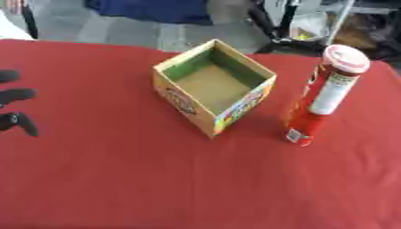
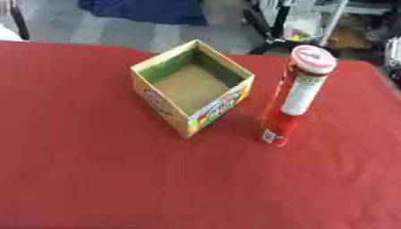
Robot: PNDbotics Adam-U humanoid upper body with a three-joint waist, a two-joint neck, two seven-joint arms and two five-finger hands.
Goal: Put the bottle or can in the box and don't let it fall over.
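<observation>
The tall red canister (image 1: 325, 96) with a pale lid stands upright on the red tablecloth (image 1: 117, 179), just right of the open cardboard box (image 1: 213, 87); the left hand (image 1: 15, 109) shows at the left edge, fingers seemingly relaxed, holding nothing.

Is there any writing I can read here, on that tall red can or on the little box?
None can be read.
Can: a white label panel and a small white patch near its base, print too blurred to read.
Box: colourful printing on its outer sides, too blurred to read.
Red cloth: no writing.
Left hand: no markings seen.
</observation>
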